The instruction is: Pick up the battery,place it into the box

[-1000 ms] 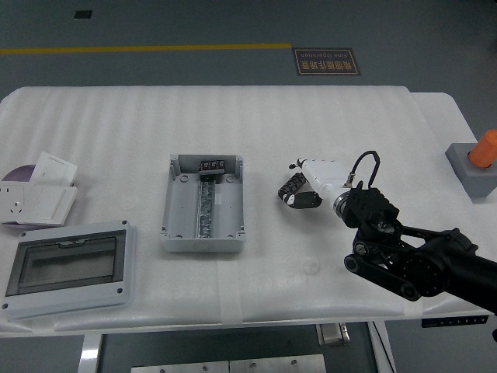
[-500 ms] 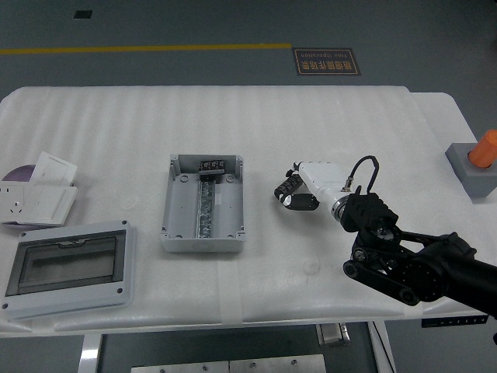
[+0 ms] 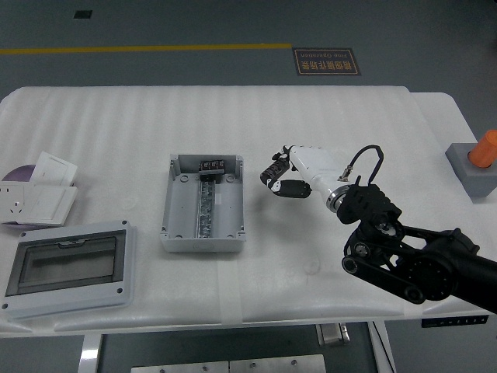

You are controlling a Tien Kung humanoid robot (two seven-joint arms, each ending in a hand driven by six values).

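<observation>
Lower right of the frame: the black right arm [image 3: 419,260] reaches in from the right edge, its white-shelled right hand [image 3: 291,175] just right of centre above the table [image 3: 311,116]; the fingers [image 3: 272,172] are curled in, with the battery between them. Lower left lies the clear-windowed lid [image 3: 68,266]; above it, at the left edge, a wall socket plate [image 3: 35,198]. Centre frame, the grey box [image 3: 204,203] sits open, near the hand's left; by my reading this is the carry step, and the next move calls for travelling left over the box, then lowering and releasing. Far right, an orange-topped block [image 3: 475,163].
</observation>
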